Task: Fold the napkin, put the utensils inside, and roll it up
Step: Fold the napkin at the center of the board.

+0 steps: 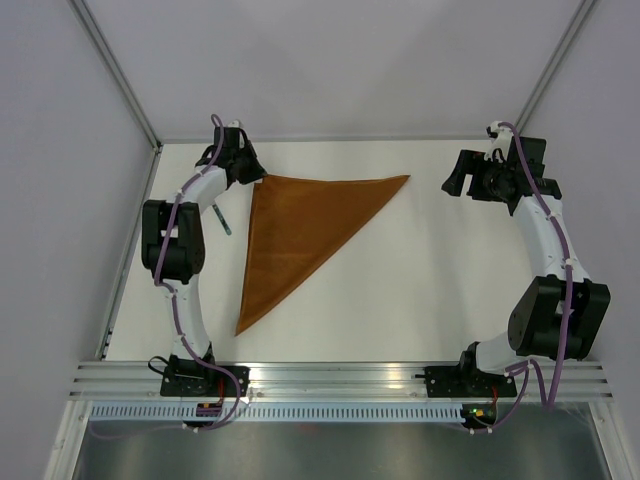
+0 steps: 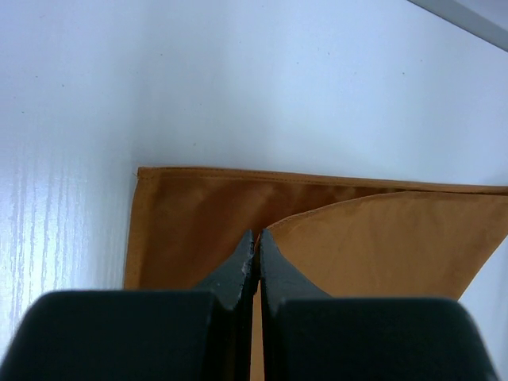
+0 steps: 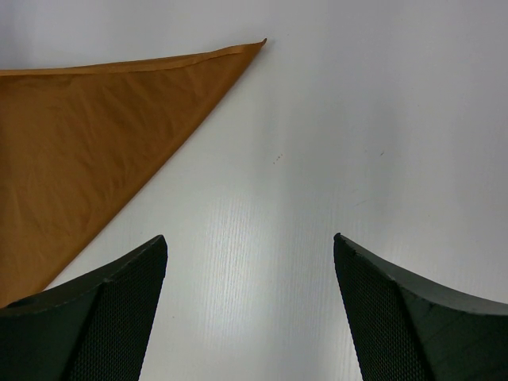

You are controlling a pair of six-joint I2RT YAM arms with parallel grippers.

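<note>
The rust-orange napkin (image 1: 300, 225) lies on the white table as a folded triangle, its long tip pointing right and another toward the near edge. My left gripper (image 1: 258, 178) is at its far-left corner. In the left wrist view the gripper (image 2: 255, 234) is shut on the edge of the napkin's (image 2: 182, 222) upper layer, which curls up above the lower layer. My right gripper (image 1: 455, 183) hovers open just right of the napkin's right tip. The right wrist view shows only bare table between its fingers (image 3: 250, 242), with the napkin (image 3: 79, 135) off to the left. The knife (image 1: 221, 220) lies left of the cloth, partly hidden by the left arm.
White walls close in the table at the back and on both sides. A metal rail (image 1: 340, 378) carrying both arm bases runs along the near edge. The left arm's elbow (image 1: 172, 240) stands beside the table's left edge.
</note>
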